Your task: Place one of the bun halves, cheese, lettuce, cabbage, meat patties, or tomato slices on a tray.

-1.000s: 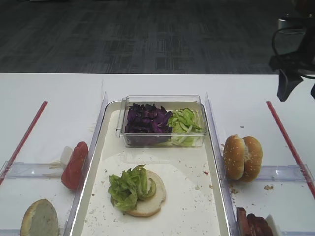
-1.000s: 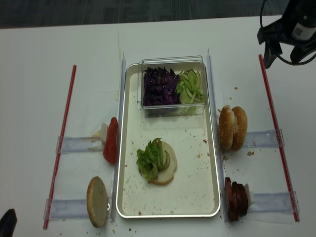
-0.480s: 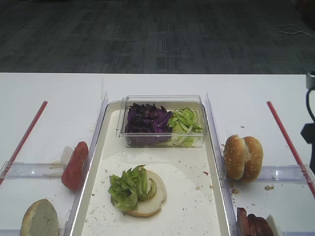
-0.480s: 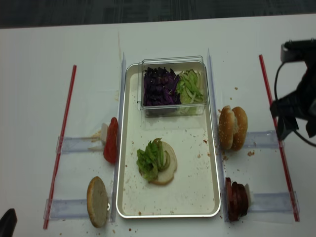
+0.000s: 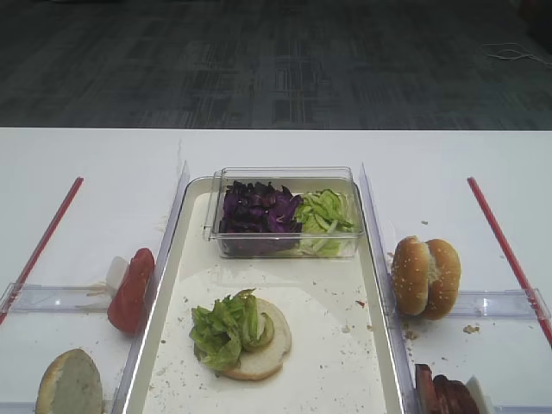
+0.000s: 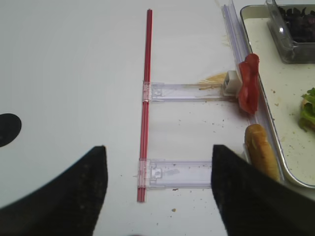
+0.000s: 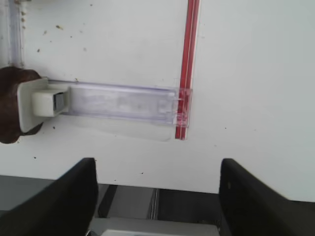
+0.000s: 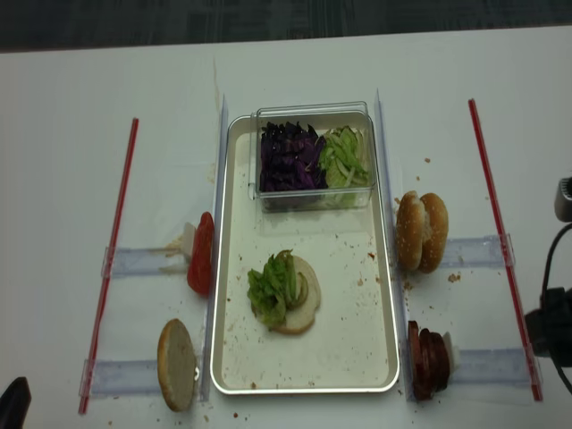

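On the white table (image 8: 63,107), the cream rimmed tray (image 8: 234,268) holds a pale bun half (image 8: 302,308) topped with green lettuce (image 8: 272,286). My right gripper (image 7: 156,191), jaws spread and empty, hovers beside the dark brown meat patties (image 8: 427,359); I judge withdrawing it comes next.

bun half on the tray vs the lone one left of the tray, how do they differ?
The bun half on the tray lies flat inside the tray; the lone bun half stands on edge on the table beside the tray's left rim. The tray one carries lettuce; the lone one is bare. The tray one shows a pale cut face under the lettuce; the lone one shows its broad pale side. Both are round and similar in size.
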